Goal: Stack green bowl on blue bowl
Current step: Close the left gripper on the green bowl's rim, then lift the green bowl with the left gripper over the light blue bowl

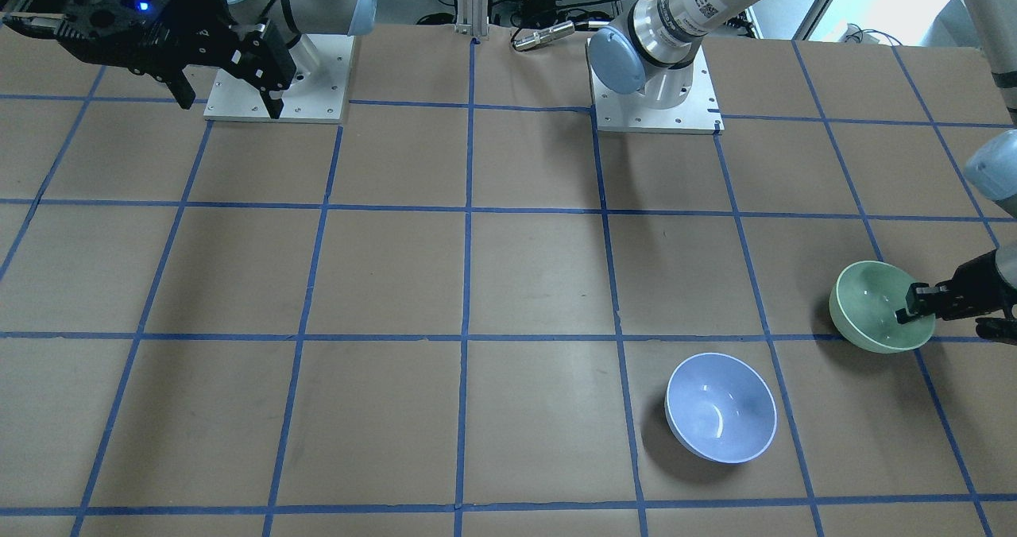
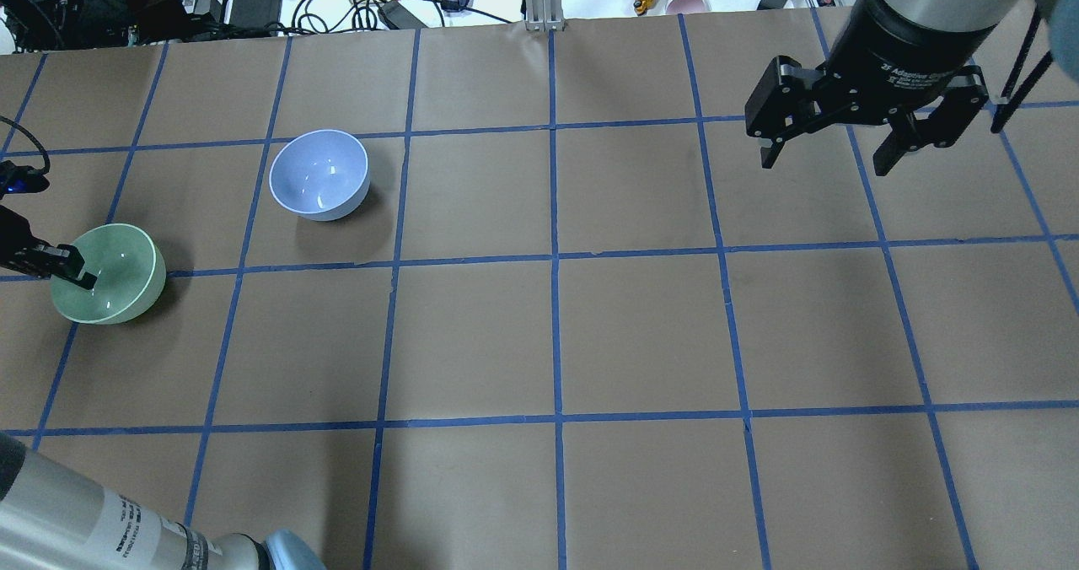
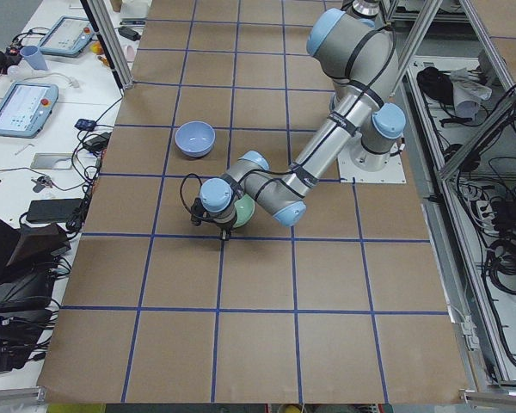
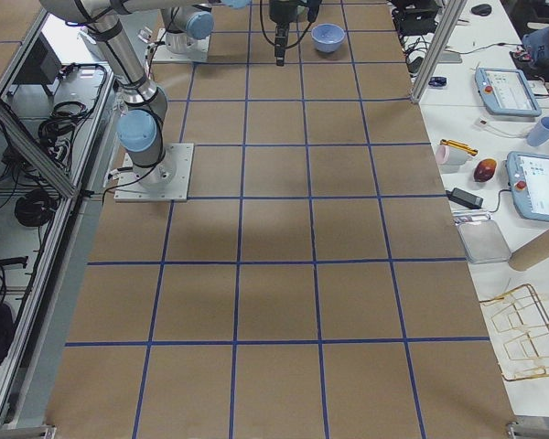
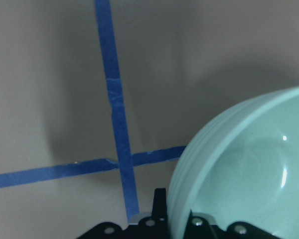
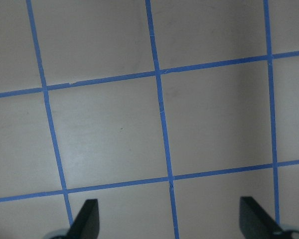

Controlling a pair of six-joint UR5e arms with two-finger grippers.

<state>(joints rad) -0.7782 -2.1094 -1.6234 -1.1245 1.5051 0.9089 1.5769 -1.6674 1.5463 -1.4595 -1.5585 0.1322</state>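
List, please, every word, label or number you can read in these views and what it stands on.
"Adaptive", after what looks like "2F": white print on the black collar above the right gripper; the rest is unreadable.
White label with a code square on the left arm: too small to read.
Tablet screens: too small to read.

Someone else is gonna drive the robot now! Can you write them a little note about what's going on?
Left gripper: shut on the green bowl at its rim, one finger inside; the bowl is tilted.
Right gripper: open, empty, over bare table, far from both bowls.
Blue bowl: upright, empty, on the table, apart from the green bowl.
Done: green bowl grasped.
Left: carry it over the blue bowl, set it inside, let go.
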